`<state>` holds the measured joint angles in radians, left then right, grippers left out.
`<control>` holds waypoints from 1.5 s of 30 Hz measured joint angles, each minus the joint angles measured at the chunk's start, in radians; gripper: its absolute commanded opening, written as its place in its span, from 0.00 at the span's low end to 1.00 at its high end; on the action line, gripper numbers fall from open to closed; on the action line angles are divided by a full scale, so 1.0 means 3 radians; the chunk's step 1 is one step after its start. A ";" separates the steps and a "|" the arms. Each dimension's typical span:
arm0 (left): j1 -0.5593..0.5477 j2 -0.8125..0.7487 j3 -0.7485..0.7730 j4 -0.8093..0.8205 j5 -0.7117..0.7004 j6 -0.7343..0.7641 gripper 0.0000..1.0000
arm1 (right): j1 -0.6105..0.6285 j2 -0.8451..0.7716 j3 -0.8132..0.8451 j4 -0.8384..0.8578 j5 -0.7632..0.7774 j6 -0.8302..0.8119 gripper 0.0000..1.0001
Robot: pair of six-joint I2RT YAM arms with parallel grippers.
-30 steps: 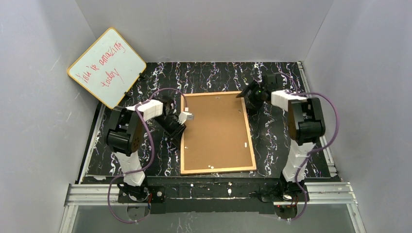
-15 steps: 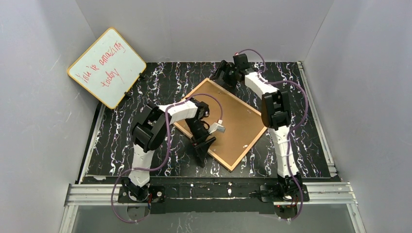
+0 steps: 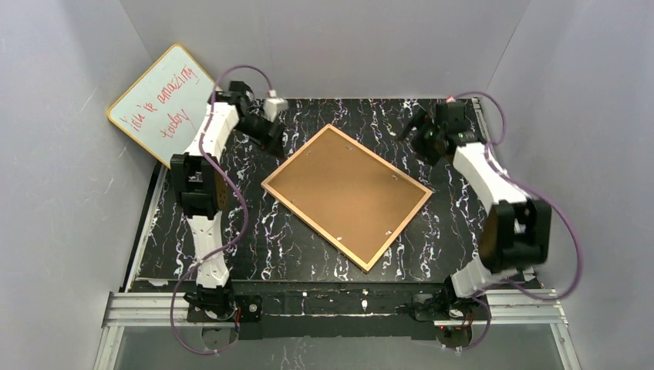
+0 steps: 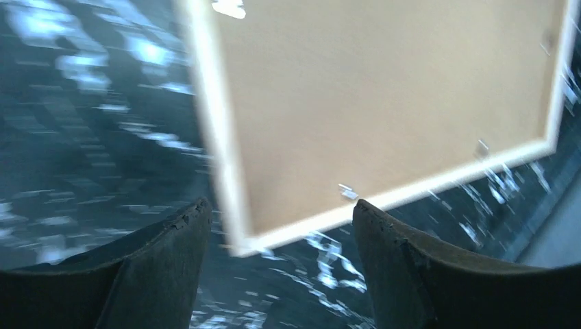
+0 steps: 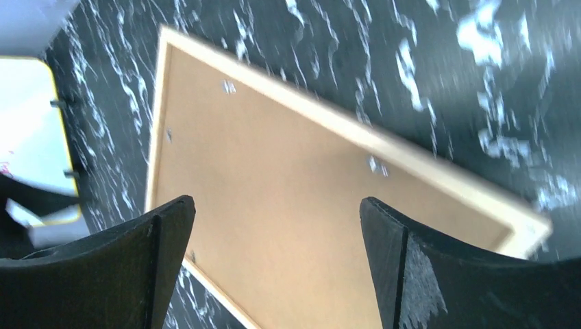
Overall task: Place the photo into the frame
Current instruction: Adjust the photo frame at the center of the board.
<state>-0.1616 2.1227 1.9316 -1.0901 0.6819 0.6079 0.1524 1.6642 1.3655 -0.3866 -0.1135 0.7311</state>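
On the black, white-veined table (image 3: pixel 231 231), boxed in by plain grey walls with a whiteboard (image 3: pixel 170 106) leaning at the far left, the frame (image 3: pixel 347 193) lies brown back up, on the same diagonal as half a second ago. Both arms have pulled off it. The left gripper (image 4: pixel 279 209) is now beside the whiteboard and the right gripper (image 5: pixel 274 202) at the far right, each spread wide and empty.
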 measured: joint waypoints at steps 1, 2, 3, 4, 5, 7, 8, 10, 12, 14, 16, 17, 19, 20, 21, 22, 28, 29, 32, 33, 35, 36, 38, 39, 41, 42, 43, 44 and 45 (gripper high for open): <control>0.0135 0.0126 0.0239 0.0076 -0.0025 -0.0099 0.70 | 0.0008 -0.0233 -0.0252 -0.0003 0.0010 0.0009 0.99; 0.0245 0.0270 0.0462 0.0149 -0.0051 -0.0184 0.69 | 0.0022 -0.0404 -0.0451 -0.0003 0.0009 0.0018 0.99; 0.0328 0.0420 0.0641 0.0215 -0.0074 -0.0254 0.68 | 0.0033 -0.0591 -0.0692 -0.0018 0.0011 0.0031 0.99; 0.0373 0.0530 0.0731 0.0263 -0.0094 -0.0305 0.67 | 0.0047 -0.0758 -0.0918 -0.0046 0.0008 0.0050 0.99; 0.0404 0.0652 0.0774 0.0329 -0.0113 -0.0367 0.66 | 0.0061 -0.0907 -0.1127 -0.0079 -0.0005 0.0070 0.99; 0.0408 0.0847 0.0698 0.0434 -0.0145 -0.0484 0.61 | 0.0066 -0.1162 -0.1511 -0.0154 -0.0047 0.0111 0.99; 0.0388 0.0927 0.0612 0.0483 -0.0151 -0.0540 0.59 | 0.0065 -0.1268 -0.1670 -0.0195 -0.0067 0.0128 0.99; 0.0356 0.1001 0.0469 0.0526 0.0003 -0.0638 0.56 | 0.0064 -0.1420 -0.1888 -0.0271 -0.0088 0.0170 0.99; 0.0312 0.0944 0.0384 0.0590 -0.0004 -0.0669 0.54 | 0.0062 -0.1527 -0.2070 -0.0299 -0.0118 0.0196 0.99; 0.0286 0.0903 0.0263 0.0645 0.0033 -0.0670 0.50 | 0.0060 -0.1565 -0.2187 -0.0291 -0.0160 0.0228 0.99; 0.0275 0.0821 0.0081 0.0694 0.0062 -0.0651 0.47 | 0.0060 -0.1560 -0.2265 -0.0262 -0.0188 0.0248 0.99; 0.0270 0.0768 -0.0022 0.0716 0.0070 -0.0628 0.45 | 0.0060 -0.1548 -0.2294 -0.0248 -0.0193 0.0257 0.99; 0.0270 0.0652 -0.0230 0.0773 0.0065 -0.0584 0.41 | 0.0060 -0.1490 -0.2313 -0.0215 -0.0195 0.0257 0.99; 0.0270 0.0604 -0.0328 0.0788 0.0069 -0.0567 0.40 | 0.0060 -0.1439 -0.2313 -0.0178 -0.0196 0.0256 0.99; 0.0280 0.0553 -0.0432 0.0805 0.0075 -0.0547 0.38 | 0.0060 -0.1389 -0.2313 -0.0141 -0.0196 0.0253 0.99; 0.0290 0.0493 -0.0547 0.0813 0.0081 -0.0521 0.36 | 0.0060 -0.1335 -0.2314 -0.0103 -0.0192 0.0251 0.99; 0.0305 0.0324 -0.0879 0.0806 0.0113 -0.0354 0.32 | -0.0045 -0.1080 -0.2314 0.0062 -0.0179 0.0197 0.99; 0.0310 0.0298 -0.0936 0.0790 0.0137 -0.0304 0.32 | -0.0081 -0.1021 -0.2313 0.0097 -0.0186 0.0181 0.99; 0.0326 0.0173 -0.1174 0.0699 0.0205 -0.0122 0.33 | -0.0201 -0.0908 -0.2225 0.0137 -0.0231 0.0149 0.99; 0.0329 0.0122 -0.1279 0.0646 0.0233 -0.0038 0.33 | -0.0262 -0.0839 -0.2172 0.0174 -0.0237 0.0125 0.99; 0.0332 0.0042 -0.1486 0.0483 0.0312 0.0160 0.35 | -0.0354 -0.0702 -0.2061 0.0230 -0.0253 0.0086 0.99; 0.0332 0.0020 -0.1588 0.0384 0.0351 0.0273 0.36 | -0.0401 -0.0615 -0.1987 0.0264 -0.0264 0.0076 0.99; 0.0329 0.0011 -0.1760 0.0163 0.0440 0.0483 0.40 | -0.0464 -0.0448 -0.1849 0.0350 -0.0294 0.0062 0.99; 0.0326 0.0013 -0.1851 0.0027 0.0484 0.0601 0.42 | -0.0486 -0.0352 -0.1764 0.0381 -0.0320 0.0055 0.99; 0.0306 0.0019 -0.1998 -0.0234 0.0532 0.0824 0.45 | -0.0496 -0.0164 -0.1583 0.0427 -0.0374 0.0042 0.99; 0.0298 0.0024 -0.2040 -0.0315 0.0542 0.0900 0.46 | -0.0512 -0.0070 -0.1483 0.0429 -0.0401 0.0031 0.99; 0.0290 0.0027 -0.2078 -0.0390 0.0548 0.0969 0.46 | -0.0519 0.0014 -0.1387 0.0427 -0.0423 0.0019 0.99; 0.0287 0.0027 -0.2099 -0.0430 0.0540 0.1003 0.46 | -0.0529 0.0072 -0.1314 0.0426 -0.0429 0.0015 0.99; 0.0285 0.0027 -0.2101 -0.0435 0.0532 0.0998 0.46 | -0.0546 0.0132 -0.1223 0.0413 -0.0416 0.0008 0.99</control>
<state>-0.0761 2.1307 1.3014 -1.2205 0.8413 0.9073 -0.0113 1.7039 0.9985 -0.2626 -0.2382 0.7334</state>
